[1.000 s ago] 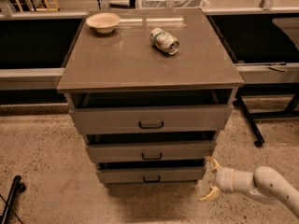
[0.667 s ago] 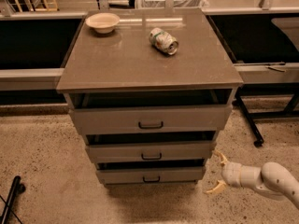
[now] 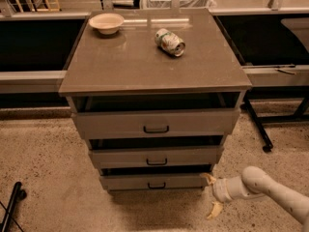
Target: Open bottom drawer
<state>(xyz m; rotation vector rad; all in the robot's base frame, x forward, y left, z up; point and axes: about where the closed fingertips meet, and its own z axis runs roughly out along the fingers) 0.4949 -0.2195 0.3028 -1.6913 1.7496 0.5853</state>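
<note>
The bottom drawer [image 3: 145, 182] is the lowest of three grey drawers in the cabinet and has a small dark bar handle [image 3: 156, 185]. Its front stands slightly out from the cabinet, with a dark gap above it. My gripper [image 3: 211, 195] is low, just right of the drawer's right end, on a white arm coming in from the lower right. Its fingers are open, one fingertip [image 3: 209, 179] close to the drawer front's right corner and the other lower, above the floor. It holds nothing.
The middle drawer [image 3: 156, 156] and top drawer [image 3: 155, 123] also stand slightly out. A bowl [image 3: 106, 22] and a can lying on its side [image 3: 170, 42] rest on the cabinet top [image 3: 145, 66]. A dark wheeled leg [image 3: 264, 146] stands on the right, a black stand [image 3: 12, 202] at lower left.
My gripper drifted a little to the right, then came down and left to the bottom drawer's right end. The drawers have not moved.
</note>
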